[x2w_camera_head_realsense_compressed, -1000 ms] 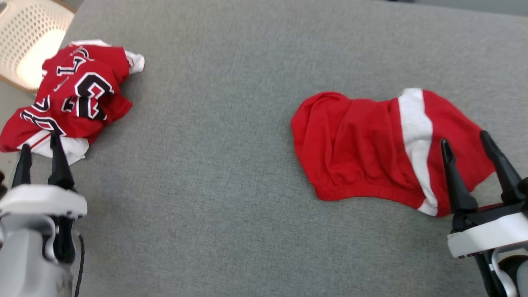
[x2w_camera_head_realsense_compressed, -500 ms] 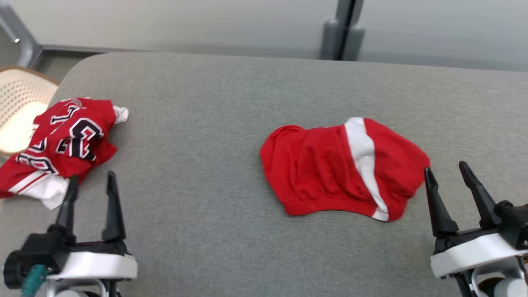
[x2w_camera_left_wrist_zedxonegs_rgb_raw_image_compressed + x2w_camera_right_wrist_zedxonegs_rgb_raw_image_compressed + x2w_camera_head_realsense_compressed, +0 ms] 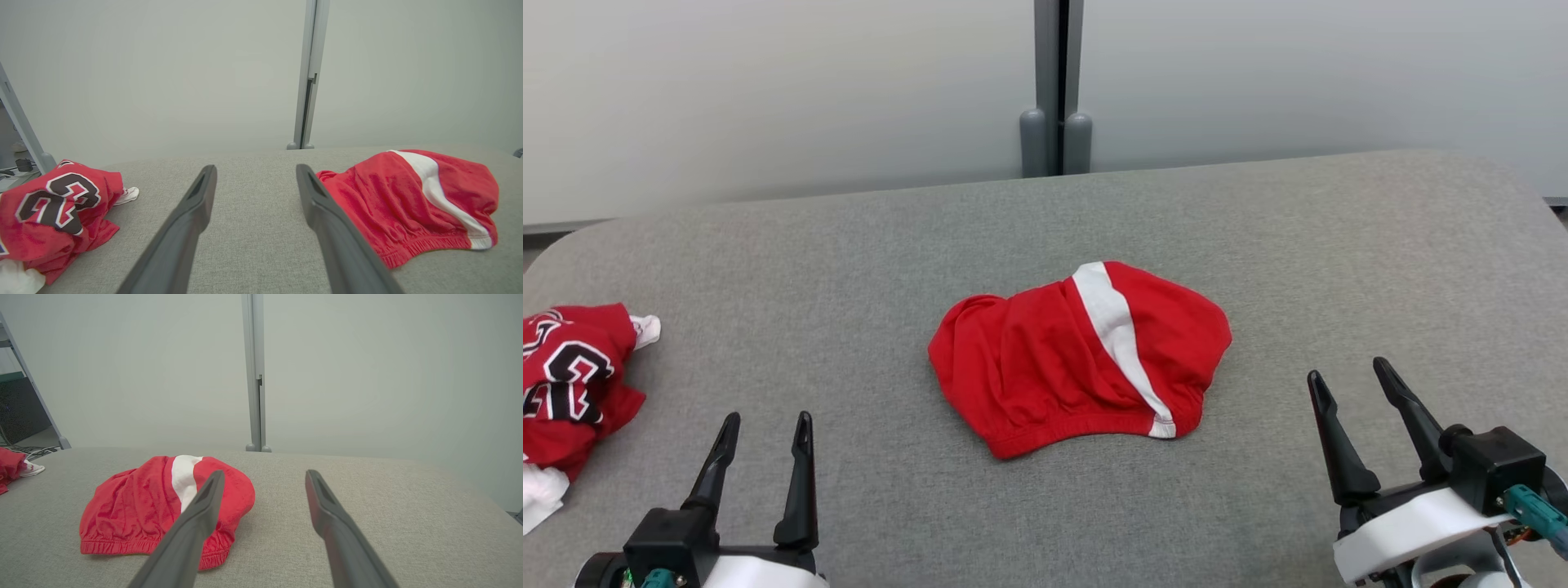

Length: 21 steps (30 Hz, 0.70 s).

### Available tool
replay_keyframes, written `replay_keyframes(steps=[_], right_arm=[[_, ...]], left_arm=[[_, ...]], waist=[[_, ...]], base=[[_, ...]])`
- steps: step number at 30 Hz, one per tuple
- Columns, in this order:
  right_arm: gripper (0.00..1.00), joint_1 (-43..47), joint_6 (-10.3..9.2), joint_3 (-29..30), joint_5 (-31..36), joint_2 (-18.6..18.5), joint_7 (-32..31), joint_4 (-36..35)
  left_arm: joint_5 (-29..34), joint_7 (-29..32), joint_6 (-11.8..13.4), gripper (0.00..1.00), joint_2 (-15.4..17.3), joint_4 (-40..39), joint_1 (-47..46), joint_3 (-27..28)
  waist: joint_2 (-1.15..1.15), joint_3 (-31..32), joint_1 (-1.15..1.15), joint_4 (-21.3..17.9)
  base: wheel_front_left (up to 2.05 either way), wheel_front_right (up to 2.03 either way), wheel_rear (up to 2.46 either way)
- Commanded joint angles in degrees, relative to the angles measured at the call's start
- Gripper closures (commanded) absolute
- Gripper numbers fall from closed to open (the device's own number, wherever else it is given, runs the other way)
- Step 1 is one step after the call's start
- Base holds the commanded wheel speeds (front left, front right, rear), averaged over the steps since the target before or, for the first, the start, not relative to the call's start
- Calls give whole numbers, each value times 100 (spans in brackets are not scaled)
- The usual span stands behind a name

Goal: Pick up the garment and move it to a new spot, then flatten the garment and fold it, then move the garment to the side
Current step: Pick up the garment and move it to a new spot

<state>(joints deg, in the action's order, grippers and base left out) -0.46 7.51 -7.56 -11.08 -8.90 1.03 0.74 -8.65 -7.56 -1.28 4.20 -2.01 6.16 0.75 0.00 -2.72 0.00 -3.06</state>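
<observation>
Crumpled jersey (image 3: 596, 408) partly off-frame left

item: red soft-fabric shorts with one white side stripe (image 3: 1045, 367) | state: rumpled and puffed up, creased, not lying flat | pose: gathered elastic edge on the side nearest the robot, white stripe running diagonally across the right part | place: middle of the grey fabric-covered desk (image 3: 849, 245), resting free

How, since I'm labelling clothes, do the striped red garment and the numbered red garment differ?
The striped garment is plain red with one white band; the numbered garment carries black, white-edged numerals. The striped garment lies rumpled and puffed up in the middle; the numbered garment is bunched up at the left edge. Both are red, on the grey surface.
</observation>
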Motion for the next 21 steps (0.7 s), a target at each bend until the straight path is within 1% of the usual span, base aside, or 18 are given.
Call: replay_keyframes(steps=[1,8,21], right_arm=[[0,54,-4,-30,-41,-22,33,25],[0,158,-4,-67,-80,-12,59,90],[0,208,-4,37,-47,21,32,47]], left_arm=[[26,25,55,0,41,-51,122,33],[27,169,145,0,87,-167,397,63],[-45,260,238,0,91,-240,441,-6]], waist=[[0,218,0,-214],[0,332,0,-309],[0,333,0,-168]], base=[[0,0,0],[0,0,0],[0,0,0]])
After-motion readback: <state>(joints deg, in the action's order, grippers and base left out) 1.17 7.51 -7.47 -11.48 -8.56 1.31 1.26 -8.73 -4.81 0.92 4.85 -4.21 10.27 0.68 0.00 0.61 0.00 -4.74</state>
